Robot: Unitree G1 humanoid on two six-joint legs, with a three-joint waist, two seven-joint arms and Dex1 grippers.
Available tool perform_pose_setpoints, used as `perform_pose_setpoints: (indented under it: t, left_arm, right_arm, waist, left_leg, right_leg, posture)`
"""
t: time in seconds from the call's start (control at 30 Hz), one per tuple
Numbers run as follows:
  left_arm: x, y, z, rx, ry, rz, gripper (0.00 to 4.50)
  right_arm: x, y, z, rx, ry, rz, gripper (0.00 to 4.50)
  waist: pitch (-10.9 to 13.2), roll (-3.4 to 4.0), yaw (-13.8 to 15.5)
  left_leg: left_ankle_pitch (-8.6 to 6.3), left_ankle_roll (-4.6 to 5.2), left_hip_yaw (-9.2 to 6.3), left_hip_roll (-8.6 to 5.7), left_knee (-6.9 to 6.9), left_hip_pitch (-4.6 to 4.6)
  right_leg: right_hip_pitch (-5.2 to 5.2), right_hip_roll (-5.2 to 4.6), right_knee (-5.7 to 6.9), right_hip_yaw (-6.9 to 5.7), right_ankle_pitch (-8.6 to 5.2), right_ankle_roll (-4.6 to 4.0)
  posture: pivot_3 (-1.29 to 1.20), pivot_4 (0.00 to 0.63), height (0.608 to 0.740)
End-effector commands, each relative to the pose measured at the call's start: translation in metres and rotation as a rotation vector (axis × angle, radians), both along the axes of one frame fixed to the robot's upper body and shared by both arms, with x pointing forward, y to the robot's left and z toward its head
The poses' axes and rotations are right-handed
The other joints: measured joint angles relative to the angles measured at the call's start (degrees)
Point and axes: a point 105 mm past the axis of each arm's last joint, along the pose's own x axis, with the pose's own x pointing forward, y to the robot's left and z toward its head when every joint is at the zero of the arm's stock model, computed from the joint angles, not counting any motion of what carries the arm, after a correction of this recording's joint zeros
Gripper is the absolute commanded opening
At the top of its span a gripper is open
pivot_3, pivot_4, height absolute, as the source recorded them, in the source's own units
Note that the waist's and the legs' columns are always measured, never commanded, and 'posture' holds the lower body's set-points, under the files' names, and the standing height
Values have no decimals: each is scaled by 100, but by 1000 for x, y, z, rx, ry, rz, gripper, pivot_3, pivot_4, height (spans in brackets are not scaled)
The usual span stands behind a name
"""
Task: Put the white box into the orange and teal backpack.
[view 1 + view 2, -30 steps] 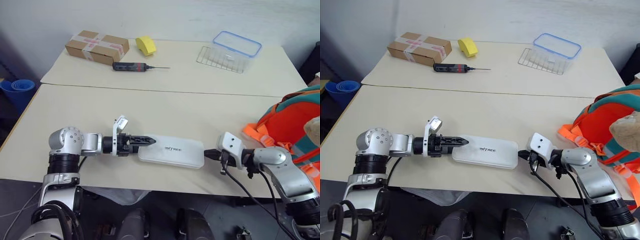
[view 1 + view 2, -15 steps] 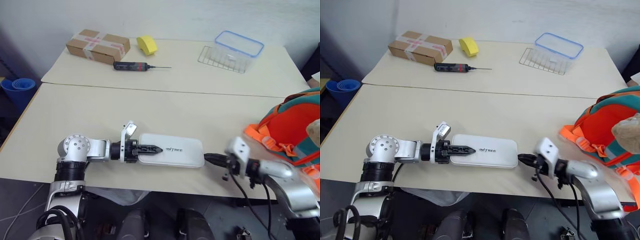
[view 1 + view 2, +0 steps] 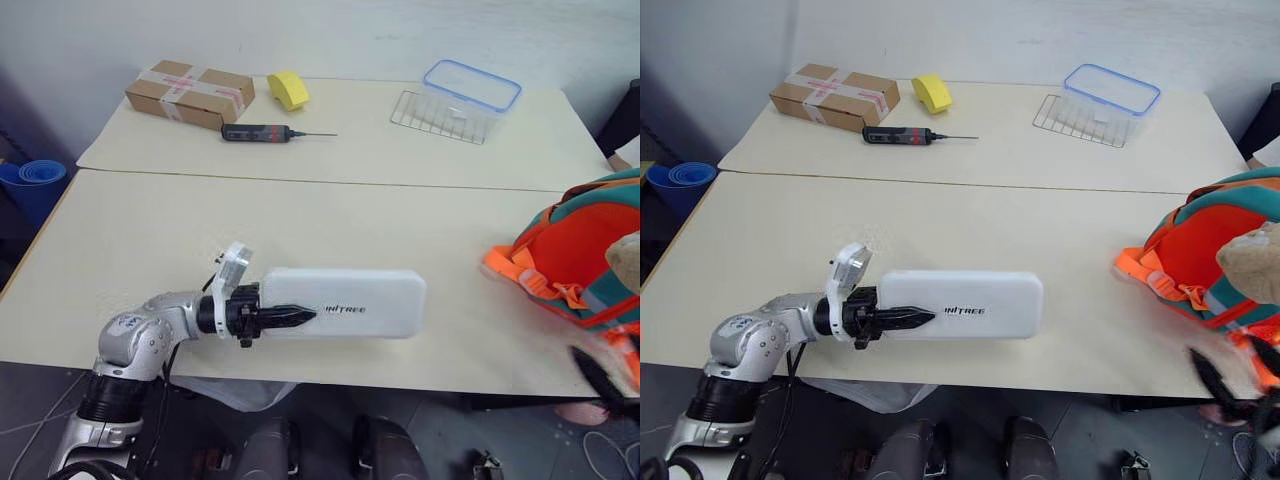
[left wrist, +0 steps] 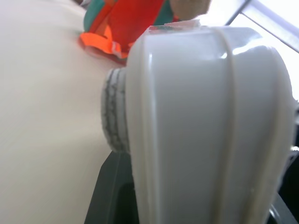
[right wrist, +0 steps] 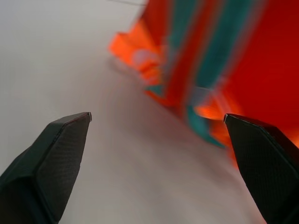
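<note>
The white box (image 3: 340,302) is held up lower centre of the frame above the near table (image 3: 300,215), the left gripper (image 3: 285,318) at its left end. The orange and teal backpack (image 3: 585,250) sits at the right edge. On the far table (image 3: 350,140) (upper frame): cardboard box (image 3: 190,93) left, screwdriver (image 3: 265,132) before it, container (image 3: 465,98) right.

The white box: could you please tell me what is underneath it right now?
The white box is gripped at one end by the left claw, over the tan table. It is held up clear of the tabletop.
</note>
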Motion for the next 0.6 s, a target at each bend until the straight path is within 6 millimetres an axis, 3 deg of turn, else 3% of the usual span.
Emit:
perform_pose_setpoints:
  t: [0.03, 0.17, 0.33, 0.43, 0.6]
  left_arm:
    - [-6, -3, 9, -7, -91, -57, 1252]
    - [-5, -5, 9, 2, -112, -70, 1252]
    - [-2, -2, 9, 20, -81, -87, 1252]
    - [2, 0, 13, 19, -97, -73, 1252]
    - [8, 8, 19, 9, -97, -26, 1252]
  right_arm:
    - [-7, -10, 14, -50, -50, -26, 4489]
    - [12, -15, 27, -41, -108, 12, 4489]
    - [61, 1, 40, 14, -102, 228, 4489]
    - [84, 14, 43, 34, -96, 325, 3951]
    - [113, 44, 52, 71, -135, 467, 2247]
  waist:
    - [-2, 3, -28]
    - [-2, 6, -94]
    - [-2, 12, -143]
    - [-1, 14, -127]
    - [-1, 15, -115]
  left_leg:
    - [0, 1, 0, 2, -1, 1]
    - [5, 16, -1, 3, -1, 1]
    - [17, 37, -2, 3, 0, 3]
    - [20, 41, -4, 2, 2, 1]
    - [24, 47, -11, -1, 12, -6]
  right_leg:
    - [0, 0, 0, 1, 0, -1]
    - [1, -3, 1, 1, -1, -1]
    - [2, -2, 6, -3, -1, -1]
    - [1, -1, 8, -8, 0, -1]
    - [5, -1, 8, -17, 0, 0]
  posture:
    - [0, 150, 740]
    - [0, 150, 740]
    - [0, 150, 740]
    - [0, 150, 740]
    - [0, 150, 740]
